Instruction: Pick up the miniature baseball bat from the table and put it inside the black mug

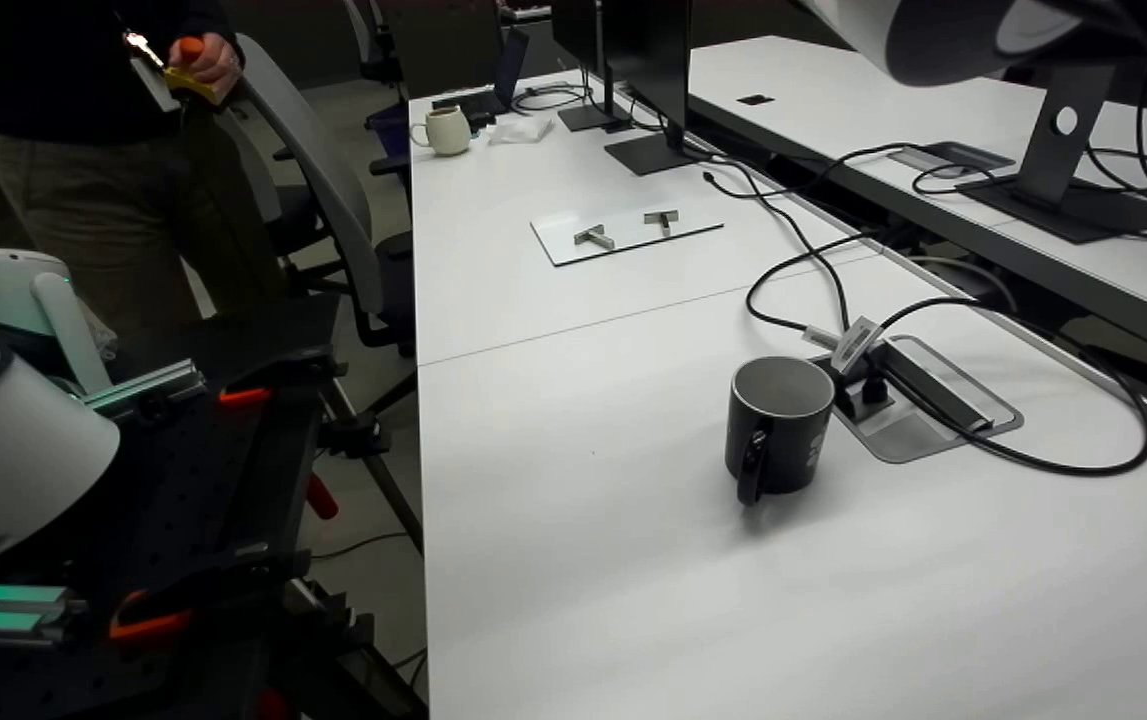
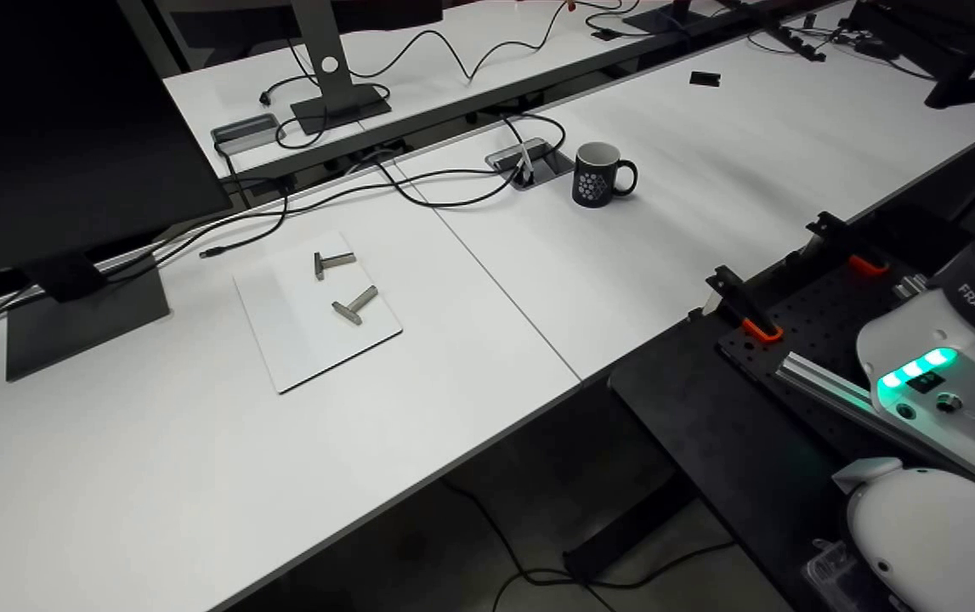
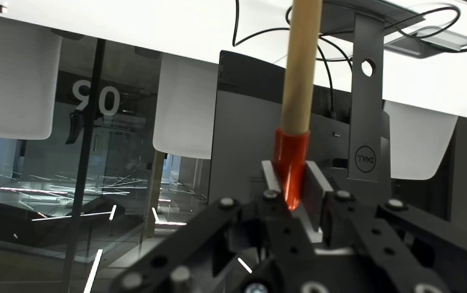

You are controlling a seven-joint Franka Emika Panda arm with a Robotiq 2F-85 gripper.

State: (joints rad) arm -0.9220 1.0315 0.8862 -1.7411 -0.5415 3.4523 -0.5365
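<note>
While jaws grip bat (image 3: 297,106), black mug (image 1: 785,438) stands on table (image 1: 533,560).

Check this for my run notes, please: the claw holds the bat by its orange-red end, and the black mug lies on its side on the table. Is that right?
No: the black mug isn't on its side. It stands upright on the table, as both exterior views show. The rest is right: the claw holds the bat by its orange-red end.
</note>
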